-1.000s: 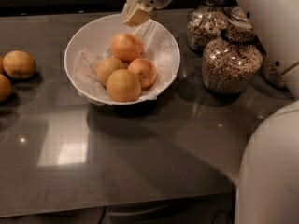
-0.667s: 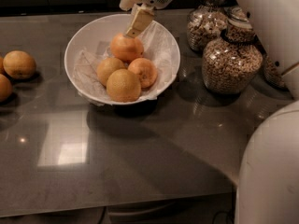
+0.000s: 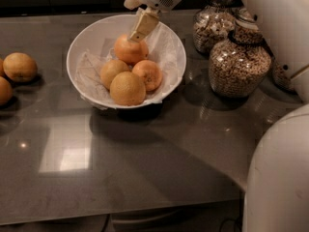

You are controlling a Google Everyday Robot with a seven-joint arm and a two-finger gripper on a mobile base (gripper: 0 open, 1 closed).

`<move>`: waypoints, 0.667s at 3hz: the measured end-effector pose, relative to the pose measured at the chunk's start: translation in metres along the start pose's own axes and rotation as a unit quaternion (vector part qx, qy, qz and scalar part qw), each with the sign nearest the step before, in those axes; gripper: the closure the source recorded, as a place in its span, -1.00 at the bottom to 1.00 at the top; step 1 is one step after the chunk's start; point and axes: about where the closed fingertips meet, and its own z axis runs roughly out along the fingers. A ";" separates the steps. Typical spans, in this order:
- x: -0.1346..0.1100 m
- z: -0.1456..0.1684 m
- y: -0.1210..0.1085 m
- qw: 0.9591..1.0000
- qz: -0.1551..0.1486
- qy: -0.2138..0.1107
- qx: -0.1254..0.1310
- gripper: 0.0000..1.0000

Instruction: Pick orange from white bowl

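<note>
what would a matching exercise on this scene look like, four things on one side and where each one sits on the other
Things:
1. orange
2. gripper
3. big cereal jar
4. loose fruit

Places:
A. on the table, right of the white bowl
B. near the table's left edge
C. in the bowl, at the back
D. over the bowl's back, by the orange's top

Pairs: 1-C, 2-D, 3-A, 4-B

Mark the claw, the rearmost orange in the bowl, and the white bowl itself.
claw (image 3: 141, 32), camera view, its pale lower tip, over the bowl's far side.
orange (image 3: 128, 52), camera view, middle of its skin.
white bowl (image 3: 69, 62), camera view, left rim.
</note>
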 end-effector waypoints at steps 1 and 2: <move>0.003 0.004 0.001 1.000 0.004 0.001 -0.004 0.12; 0.009 0.008 0.004 1.000 0.007 0.008 -0.016 -0.14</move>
